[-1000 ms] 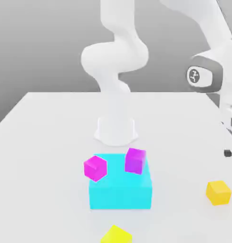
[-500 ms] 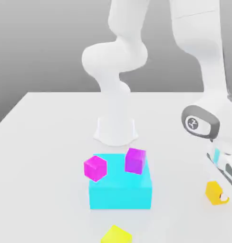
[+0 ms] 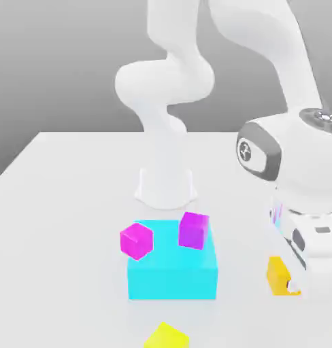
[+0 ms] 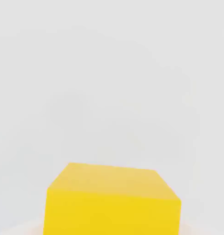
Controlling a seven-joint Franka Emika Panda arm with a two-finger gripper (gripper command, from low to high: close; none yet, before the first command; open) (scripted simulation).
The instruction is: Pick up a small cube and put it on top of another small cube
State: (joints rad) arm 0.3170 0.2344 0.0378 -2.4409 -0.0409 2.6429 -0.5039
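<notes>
The white arm bends over from its base at the back of the counter [image 3: 60,177] and reaches down toward the exterior view's right, where its claw [image 3: 289,279] is pinched on the small cube [image 3: 277,274], the golden, orange-tinged one. The cube sits between the fingers, partly covered by the hand, and appears raised a little off the counter, with a faint shadow below it. In the hand view the same cube [image 4: 113,202] shows a flat top and a bright front face against plain white. Well apart from it, toward the middle of the counter, lies a large cyan block [image 3: 172,270]. One magenta cube [image 3: 193,230] rests tilted on the block's top near its far right corner in the exterior view. A second magenta cube [image 3: 136,240] sits tipped on an edge at the block's far left corner, touching it as far as I can tell. Nearer the front edge of the exterior view, a paler lemon-yellow cube [image 3: 167,336] lies on the counter, just beside the cyan block's near side.
</notes>
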